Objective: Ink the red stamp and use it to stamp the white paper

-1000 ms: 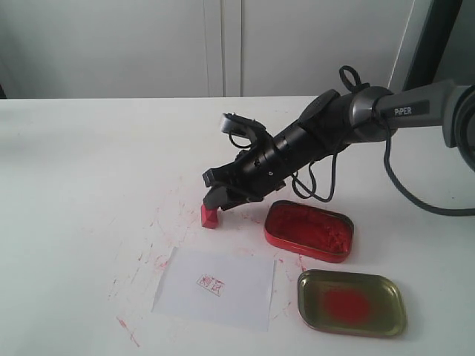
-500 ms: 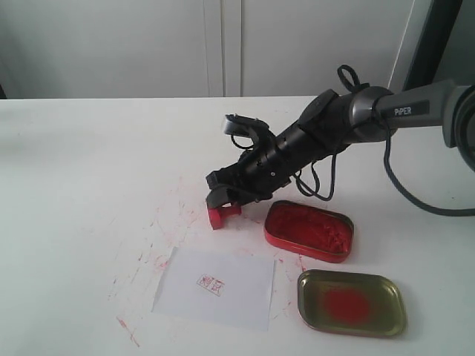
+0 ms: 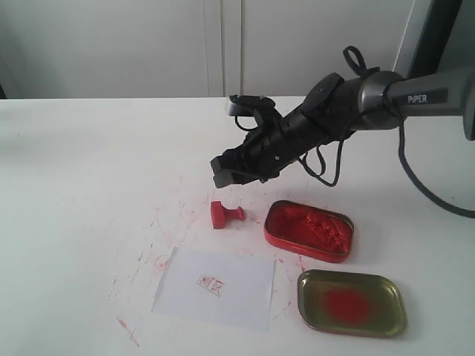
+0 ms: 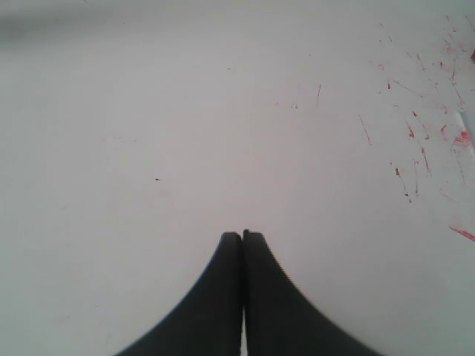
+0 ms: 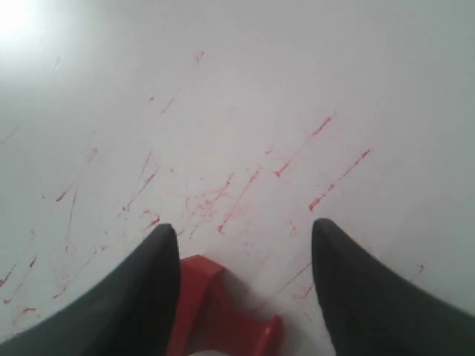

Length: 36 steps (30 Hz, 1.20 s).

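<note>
Red stamp (image 3: 225,215) lying on its side, right gripper (image 3: 226,174) spread above it

White table (image 3: 82,170), perhaps pale cabinet doors (image 3: 297,44)

The stamp (image 3: 225,215) is all red, the paper (image 3: 237,293) is white with a small red print, and the white table (image 3: 89,185) has thin red smudges.

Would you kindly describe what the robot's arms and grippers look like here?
The right arm is a silver-grey tube marked PiPER in white, darkening to a black wrist with looping black cables. The right gripper and left gripper both have smooth, black, tapering fingers.
</note>
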Available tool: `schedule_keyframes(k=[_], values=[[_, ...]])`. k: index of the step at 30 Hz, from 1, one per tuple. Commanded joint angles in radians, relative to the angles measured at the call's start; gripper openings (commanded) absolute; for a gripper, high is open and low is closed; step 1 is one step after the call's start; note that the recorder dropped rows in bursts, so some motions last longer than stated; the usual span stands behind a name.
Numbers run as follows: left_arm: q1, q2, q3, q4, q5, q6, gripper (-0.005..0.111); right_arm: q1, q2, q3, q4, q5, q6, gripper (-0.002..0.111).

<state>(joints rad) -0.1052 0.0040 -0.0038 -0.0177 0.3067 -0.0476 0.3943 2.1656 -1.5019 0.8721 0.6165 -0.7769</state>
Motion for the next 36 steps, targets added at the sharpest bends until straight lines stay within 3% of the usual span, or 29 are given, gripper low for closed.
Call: schedule_keyframes(k=[1, 6, 11, 21, 36], values=[[0.003, -0.004, 0.004, -0.008, -0.001, 0.000, 0.000, -0.006, -0.029, -0.003, -0.010, -0.005, 0.011, 0.051], [0.003, -0.004, 0.004, -0.008, -0.001, 0.000, 0.000, -0.006, -0.068, -0.003, -0.015, 0.026, 0.020, 0.041], [0.003, -0.004, 0.004, -0.008, -0.001, 0.000, 0.000, -0.006, -0.114, -0.003, -0.033, 0.096, 0.080, 0.000], [0.003, -0.004, 0.004, -0.008, -0.001, 0.000, 0.000, -0.006, -0.182, -0.003, -0.194, 0.139, 0.237, 0.000], [0.003, -0.004, 0.004, -0.008, -0.001, 0.000, 0.000, -0.006, -0.290, -0.003, -0.713, 0.386, 0.656, 0.000]])
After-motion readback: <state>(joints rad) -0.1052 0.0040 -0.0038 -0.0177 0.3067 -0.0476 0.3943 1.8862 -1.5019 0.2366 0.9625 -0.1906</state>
